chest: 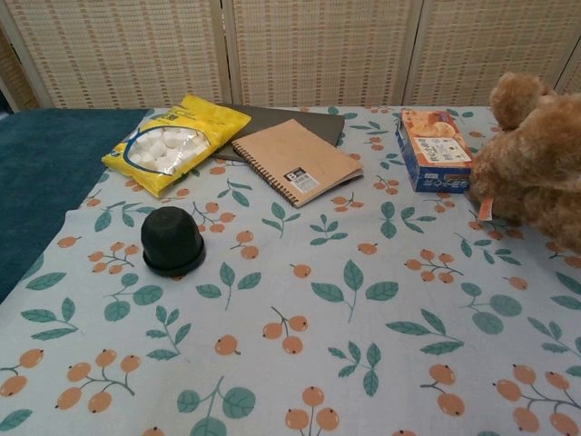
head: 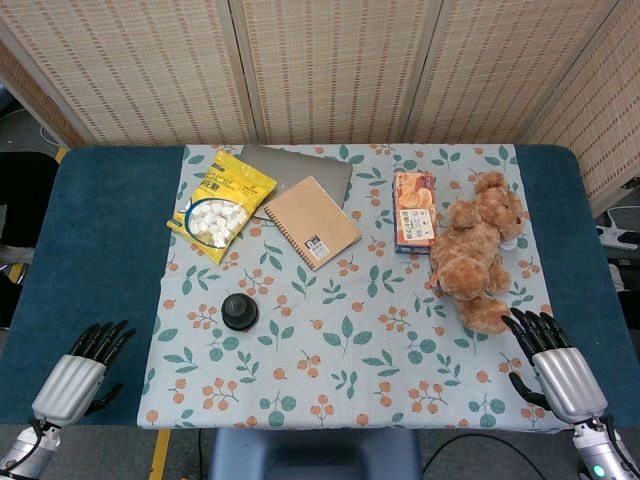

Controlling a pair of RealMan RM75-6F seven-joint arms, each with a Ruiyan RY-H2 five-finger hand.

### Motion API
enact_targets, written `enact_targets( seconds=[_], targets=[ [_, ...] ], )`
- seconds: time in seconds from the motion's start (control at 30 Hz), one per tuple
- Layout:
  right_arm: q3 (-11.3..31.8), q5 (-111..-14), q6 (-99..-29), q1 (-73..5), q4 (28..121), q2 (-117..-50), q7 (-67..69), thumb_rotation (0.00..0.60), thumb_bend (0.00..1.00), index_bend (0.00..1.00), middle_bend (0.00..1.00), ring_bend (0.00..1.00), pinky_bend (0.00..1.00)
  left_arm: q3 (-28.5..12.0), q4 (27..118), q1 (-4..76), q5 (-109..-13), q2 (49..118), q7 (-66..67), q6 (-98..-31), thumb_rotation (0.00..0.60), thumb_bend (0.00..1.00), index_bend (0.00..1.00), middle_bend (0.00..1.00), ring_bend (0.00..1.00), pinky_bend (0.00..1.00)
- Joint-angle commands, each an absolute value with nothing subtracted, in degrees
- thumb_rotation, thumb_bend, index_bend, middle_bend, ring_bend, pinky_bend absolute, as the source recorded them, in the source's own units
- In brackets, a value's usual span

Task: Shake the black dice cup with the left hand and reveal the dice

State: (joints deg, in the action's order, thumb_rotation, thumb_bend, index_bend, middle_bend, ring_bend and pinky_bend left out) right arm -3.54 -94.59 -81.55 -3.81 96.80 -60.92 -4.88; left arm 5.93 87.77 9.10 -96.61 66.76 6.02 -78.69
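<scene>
Head view: black dice cup (head: 240, 312) mouth-down on base, near bench (head: 100, 250) centre at 9 o'clock, presumably covering dice, untouched. Left hand (head: 85, 365) at 7 o'clock, right hand (head: 550, 360) at 5 o'clock, both empty, fingers loosely spread, well apart from cup.

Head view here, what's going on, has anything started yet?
Nothing is being handled yet. The black dice cup sits mouth-down on its base on the floral tablecloth, untouched. The left hand rests near the table's left front corner, fingers apart and empty, well short of the cup. The right hand is at the right front, also empty, just in front of the teddy bear. A marshmallow bag, spiral notebook and snack box lie further back.
</scene>
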Motion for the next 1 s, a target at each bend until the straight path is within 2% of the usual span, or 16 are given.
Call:
enact_targets(
  seconds=[0.03, 0.17, 0.27, 0.4, 0.67, 1.0],
  targets=[
    [-3.6, -94.5, -81.6, -3.7, 96.8, -60.8, -5.0, 0.600, 0.27, 0.00, 0.00, 0.00, 0.00, 6.0, 87.6, 9.2, -96.7, 67.0, 6.1, -78.5, 0.600, 0.34, 0.00, 0.00, 0.00, 0.08],
    [-3.7, -94.8, -81.9, -3.6, 96.7, -60.6, -4.6, 0.600, 0.27, 0.00, 0.00, 0.00, 0.00, 6.4, 87.3, 9.7, -98.0, 67.8, 5.5, -78.3, 0.600, 0.34, 0.00, 0.00, 0.00, 0.08],
    [-3.8, -95.1, -82.4, -3.4, 96.5, -60.5, -4.3, 0.600, 0.27, 0.00, 0.00, 0.00, 0.00, 7.7, 86.5, 10.8, -100.6, 69.4, 0.3, -77.9, 0.600, 0.35, 0.00, 0.00, 0.00, 0.08],
    [-3.3, -94.1, -82.3, -3.4, 96.3, -60.8, -4.8, 0.600, 0.27, 0.00, 0.00, 0.00, 0.00, 8.8, 83.4, 12.2, -104.1, 73.8, -5.4, -77.6, 0.600, 0.35, 0.00, 0.00, 0.00, 0.08],
    [-4.1, -95.6, -81.3, -3.8, 97.1, -61.4, -6.4, 0.600, 0.27, 0.00, 0.00, 0.00, 0.00, 6.0, 76.2, 12.7, -103.5, 85.7, 1.1, -77.4, 0.600, 0.32, 0.00, 0.00, 0.00, 0.06],
    [-4.9, -96.0, -80.3, -3.9, 97.3, -61.8, -8.1, 0.600, 0.27, 0.00, 0.00, 0.00, 0.00, 0.6, 62.3, 13.6, -100.4, 97.3, 9.3, -80.4, 0.600, 0.32, 0.00, 0.00, 0.00, 0.05]
  ],
)
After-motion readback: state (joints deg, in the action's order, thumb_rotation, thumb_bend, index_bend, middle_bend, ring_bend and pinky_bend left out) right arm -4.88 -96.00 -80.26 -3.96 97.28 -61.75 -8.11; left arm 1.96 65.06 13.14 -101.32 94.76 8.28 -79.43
